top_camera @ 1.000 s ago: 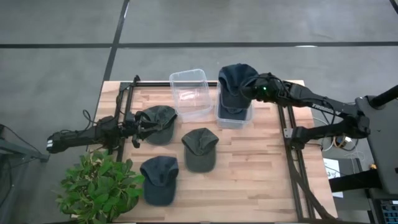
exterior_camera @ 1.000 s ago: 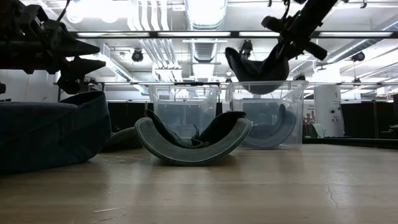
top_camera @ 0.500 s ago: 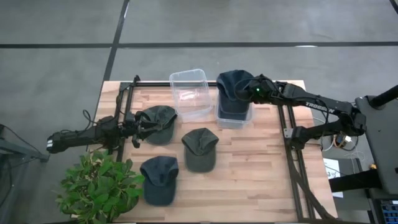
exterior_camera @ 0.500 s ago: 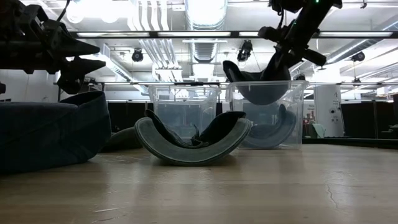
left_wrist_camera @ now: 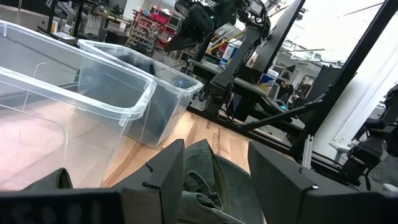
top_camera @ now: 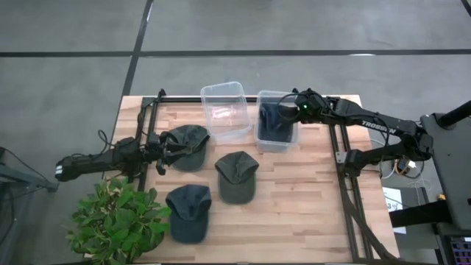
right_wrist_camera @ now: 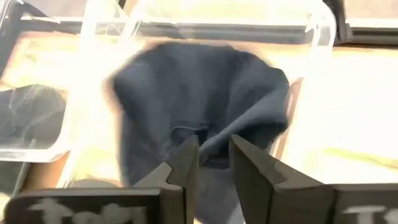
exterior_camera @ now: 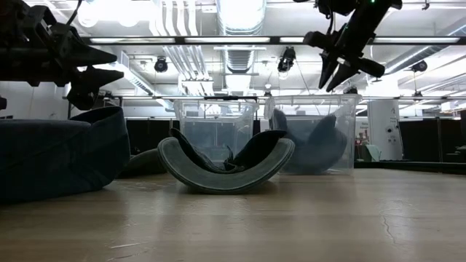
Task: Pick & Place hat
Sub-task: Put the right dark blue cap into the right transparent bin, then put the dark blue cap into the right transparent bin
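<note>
A dark blue hat (top_camera: 276, 121) lies inside the right clear bin (top_camera: 278, 148), resting on another dark hat there; the low view shows it behind the bin wall (exterior_camera: 313, 142). My right gripper (top_camera: 291, 110) hangs open just above that bin (exterior_camera: 335, 75), and its wrist view looks down on the hat (right_wrist_camera: 199, 106) between its fingers (right_wrist_camera: 214, 165). My left gripper (top_camera: 168, 147) waits open near the table's left side, its fingers standing over a dark green hat (top_camera: 188, 138) without touching it (left_wrist_camera: 214, 180).
An empty clear bin (top_camera: 221, 87) stands left of the filled one. Two more hats lie on the wood: a green one (top_camera: 237, 175) mid-table and a blue one (top_camera: 189, 212) near the front. A potted plant (top_camera: 118, 221) sits at the near left corner.
My right gripper carried the blue hat down over the right bin, then opened and let go. The hat, hanging above the bin's rim a second ago, has fallen inside the bin.
</note>
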You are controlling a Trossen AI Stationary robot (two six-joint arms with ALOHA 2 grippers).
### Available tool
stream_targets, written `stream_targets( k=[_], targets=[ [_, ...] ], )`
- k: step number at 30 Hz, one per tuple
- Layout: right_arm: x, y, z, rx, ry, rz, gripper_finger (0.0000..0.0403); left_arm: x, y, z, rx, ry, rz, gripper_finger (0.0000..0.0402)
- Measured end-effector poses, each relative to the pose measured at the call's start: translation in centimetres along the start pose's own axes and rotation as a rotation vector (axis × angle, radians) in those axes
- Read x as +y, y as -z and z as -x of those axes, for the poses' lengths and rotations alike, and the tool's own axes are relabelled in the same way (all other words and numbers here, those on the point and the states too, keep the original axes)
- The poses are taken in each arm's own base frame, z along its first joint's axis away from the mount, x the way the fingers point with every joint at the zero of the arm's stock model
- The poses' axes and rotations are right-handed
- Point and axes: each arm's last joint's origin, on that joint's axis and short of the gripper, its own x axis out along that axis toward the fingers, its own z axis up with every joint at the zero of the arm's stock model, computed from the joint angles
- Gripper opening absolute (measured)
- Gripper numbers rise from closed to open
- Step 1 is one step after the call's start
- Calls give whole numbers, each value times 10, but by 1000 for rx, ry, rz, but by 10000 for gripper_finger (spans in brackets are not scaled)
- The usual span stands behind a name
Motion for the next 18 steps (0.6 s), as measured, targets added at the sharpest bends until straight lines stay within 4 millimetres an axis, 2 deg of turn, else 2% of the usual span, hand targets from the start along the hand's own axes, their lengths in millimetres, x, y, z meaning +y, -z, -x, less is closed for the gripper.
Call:
stream_targets(
  k=[9, 14, 18],
  targets=[
    [-1, -1, 11, -4, -47, -8, 100, 0, 0, 0, 0, 0, 0, 170],
    [6, 0, 39, -36, -166, 163, 90, 0, 0, 0, -1, 0, 11, 170],
    [8, 9, 66, -74, -286, 306, 80, 0, 0, 0, -1, 1, 125, 170]
  ],
)
